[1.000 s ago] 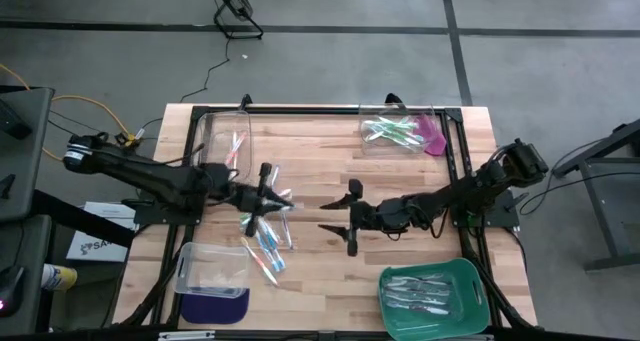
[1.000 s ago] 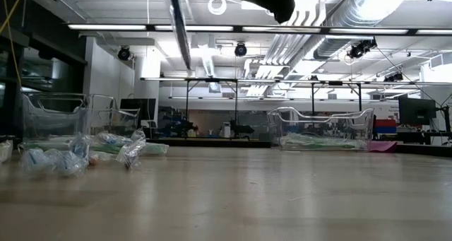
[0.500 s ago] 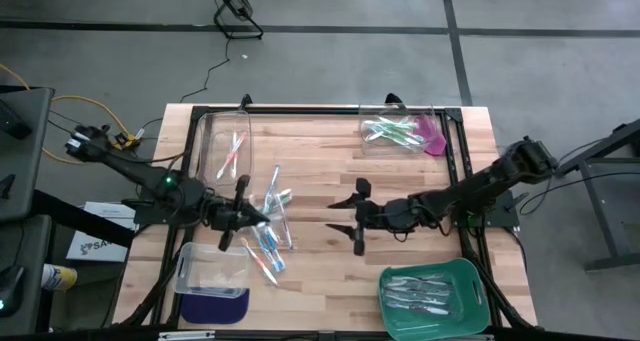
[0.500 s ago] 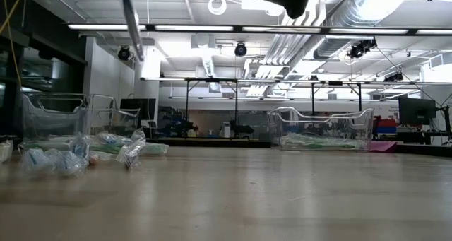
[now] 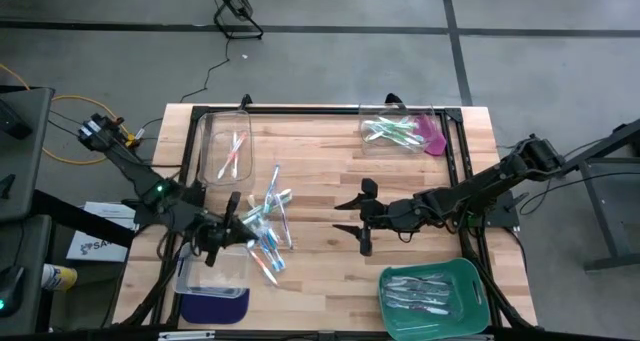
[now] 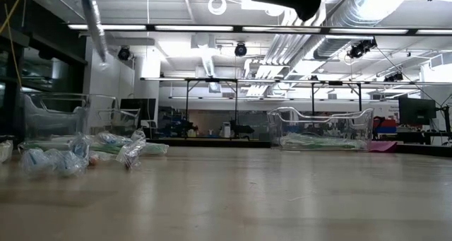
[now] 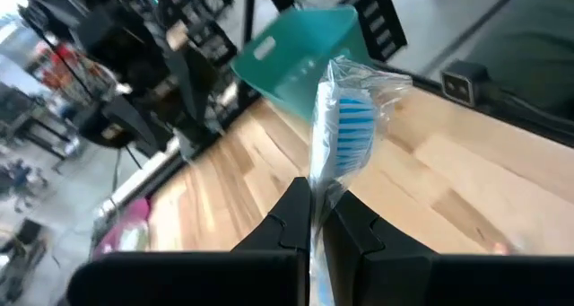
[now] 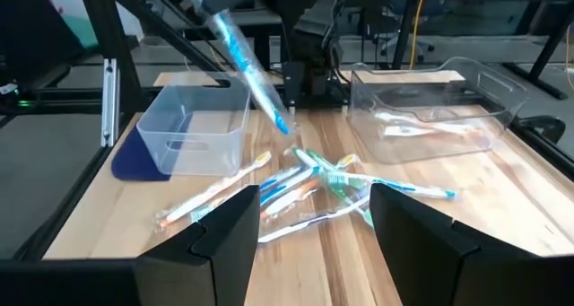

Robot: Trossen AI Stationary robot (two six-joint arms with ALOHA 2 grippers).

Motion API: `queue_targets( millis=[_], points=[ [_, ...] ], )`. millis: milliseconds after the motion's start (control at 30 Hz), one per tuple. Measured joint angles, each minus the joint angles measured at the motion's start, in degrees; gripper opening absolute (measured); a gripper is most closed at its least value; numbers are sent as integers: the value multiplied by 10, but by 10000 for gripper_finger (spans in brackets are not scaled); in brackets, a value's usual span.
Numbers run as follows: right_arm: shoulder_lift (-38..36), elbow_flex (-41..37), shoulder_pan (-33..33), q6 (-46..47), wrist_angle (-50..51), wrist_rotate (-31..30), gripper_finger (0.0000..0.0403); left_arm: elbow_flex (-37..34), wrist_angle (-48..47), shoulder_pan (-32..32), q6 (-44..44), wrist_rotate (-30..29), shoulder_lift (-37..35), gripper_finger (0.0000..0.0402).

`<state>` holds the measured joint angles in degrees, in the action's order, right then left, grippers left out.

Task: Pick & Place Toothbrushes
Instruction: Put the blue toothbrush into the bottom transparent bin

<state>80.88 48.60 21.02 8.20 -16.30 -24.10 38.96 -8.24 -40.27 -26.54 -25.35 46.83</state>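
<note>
My left gripper (image 5: 238, 224) is shut on a blue toothbrush (image 7: 352, 126) in a clear wrapper. It holds the brush above the table's left side, between a loose pile of toothbrushes (image 5: 272, 236) and a clear bin on a blue lid (image 5: 212, 271). In the right wrist view the held toothbrush (image 8: 247, 59) slants down over the pile of toothbrushes (image 8: 305, 185). In the low view the held toothbrush (image 6: 93, 25) shows at the upper left. My right gripper (image 5: 352, 217) hovers open at mid-table, to the right of the pile, and touches nothing. My left gripper pinches the wrapped toothbrush by its handle (image 7: 312, 209) between its two shut fingers. The bristled head end (image 7: 356, 118) sticks out beyond the fingertips. The brush is lifted clear of the table and slants downward from the fingers.
A clear bin (image 5: 225, 146) with pink toothbrushes stands at the far left. Another clear bin (image 5: 400, 131) with green ones stands at the far right. A green tray (image 5: 470, 281) with pale toothbrushes sits at the near right. Bare wood lies between the two grippers.
My left gripper has swung with the blue toothbrush toward the table's near-left corner, from over the pile to beside the blue-lidded bin, turning as it went. The brush stays clear of the table. My right gripper has drawn back slightly toward the right edge.
</note>
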Motion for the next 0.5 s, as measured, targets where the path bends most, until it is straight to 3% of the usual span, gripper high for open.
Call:
queue_targets(
  millis=[233,500],
  points=[
    [0,0,0,11,8,0,205,50,-105,-70,102,-55,28,6],
    [0,0,0,37,18,0,205,155,-327,-124,341,-53,76,6]
  ],
)
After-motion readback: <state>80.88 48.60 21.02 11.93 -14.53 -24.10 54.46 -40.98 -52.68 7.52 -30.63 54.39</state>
